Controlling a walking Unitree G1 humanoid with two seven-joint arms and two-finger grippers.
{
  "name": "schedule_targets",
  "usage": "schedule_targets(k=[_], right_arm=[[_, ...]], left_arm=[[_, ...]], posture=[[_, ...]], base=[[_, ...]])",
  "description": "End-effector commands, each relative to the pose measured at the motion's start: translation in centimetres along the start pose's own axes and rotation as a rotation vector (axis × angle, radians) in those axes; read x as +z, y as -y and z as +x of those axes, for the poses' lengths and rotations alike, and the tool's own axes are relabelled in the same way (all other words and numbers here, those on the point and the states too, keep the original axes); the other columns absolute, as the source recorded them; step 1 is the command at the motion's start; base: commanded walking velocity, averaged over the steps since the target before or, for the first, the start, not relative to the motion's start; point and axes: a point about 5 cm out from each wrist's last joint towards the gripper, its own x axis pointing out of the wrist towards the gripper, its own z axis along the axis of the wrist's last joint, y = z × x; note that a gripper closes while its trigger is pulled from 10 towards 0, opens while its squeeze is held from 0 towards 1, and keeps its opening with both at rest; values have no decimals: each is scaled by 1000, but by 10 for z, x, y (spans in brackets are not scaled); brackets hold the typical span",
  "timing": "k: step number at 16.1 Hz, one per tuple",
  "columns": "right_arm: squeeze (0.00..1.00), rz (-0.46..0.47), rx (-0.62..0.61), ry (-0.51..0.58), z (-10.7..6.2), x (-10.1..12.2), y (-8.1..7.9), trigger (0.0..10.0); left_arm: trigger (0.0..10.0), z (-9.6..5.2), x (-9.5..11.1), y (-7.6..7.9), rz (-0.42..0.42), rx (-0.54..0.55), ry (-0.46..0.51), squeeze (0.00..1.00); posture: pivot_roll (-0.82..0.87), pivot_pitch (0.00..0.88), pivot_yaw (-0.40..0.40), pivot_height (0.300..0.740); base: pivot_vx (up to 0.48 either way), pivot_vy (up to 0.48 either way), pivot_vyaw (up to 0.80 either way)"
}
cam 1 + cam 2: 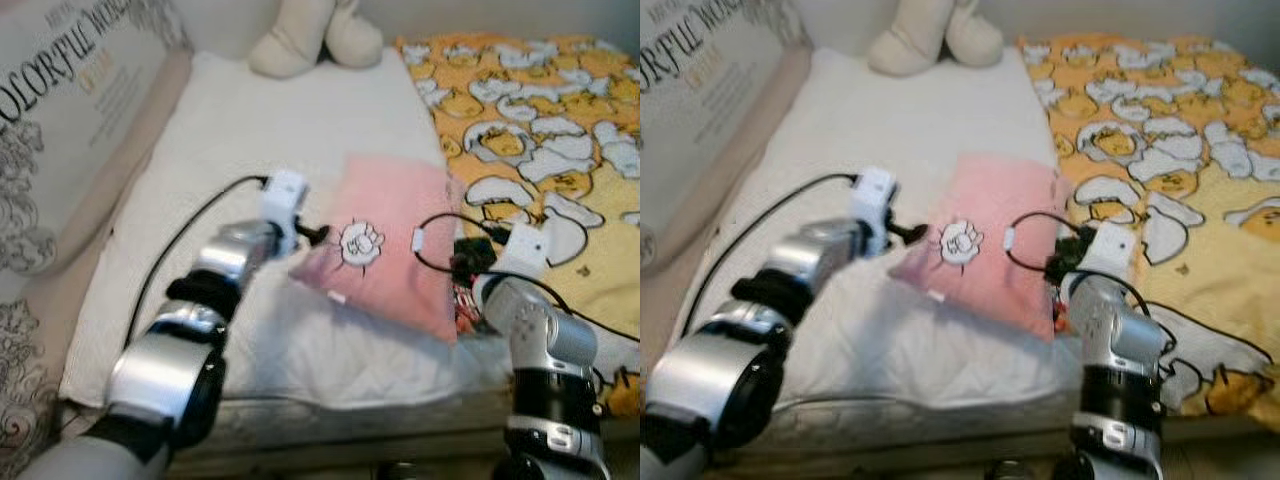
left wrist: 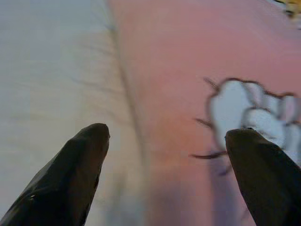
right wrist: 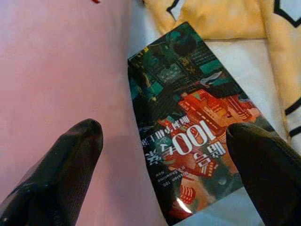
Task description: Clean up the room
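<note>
A pink pillow (image 1: pixel 390 240) with a small white cartoon patch (image 1: pixel 361 243) lies on the white bed sheet (image 1: pixel 300 120). My left gripper (image 1: pixel 318 234) is at the pillow's left edge and open; in the left wrist view its fingers (image 2: pixel 84 160) straddle the seam between sheet and pillow (image 2: pixel 188 56). Open too, my right gripper (image 3: pixel 164 129) hovers at the pillow's right edge over a colourful green and orange booklet (image 3: pixel 188 127) that lies between the pillow (image 3: pixel 61 61) and the yellow blanket (image 3: pixel 225 14). The booklet (image 1: pixel 465 300) is mostly hidden behind my right arm in the eye views.
A yellow cartoon-print blanket (image 1: pixel 540 120) covers the right side of the bed. A beige plush toy (image 1: pixel 315 35) sits at the head. A large printed cushion (image 1: pixel 70 110) leans along the left. The mattress's front edge (image 1: pixel 300 400) is close to me.
</note>
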Motion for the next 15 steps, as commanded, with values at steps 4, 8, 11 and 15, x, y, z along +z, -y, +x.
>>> schedule_targets(k=[4,8,11,15], right_arm=[[0,-42,-32,14,8,11,2,10000],[0,-69,-4,-23,12,-4,-8,10000],[0,-69,75,-38,17,-9,-24,10000],[0,-38,197,-94,26,-26,-44,10000]], left_arm=[[10000,3,19,0,-7,53,48,0],[10000,4,7,-5,30,114,8,0],[10000,8,-17,3,44,94,-66,0],[10000,13,-34,16,108,38,-95,0]], posture=[[-203,97,61,740],[-214,170,60,740],[-236,218,63,740],[-267,243,75,740]], base=[[0,0,0],[0,0,0],[0,0,0],[0,0,0]])
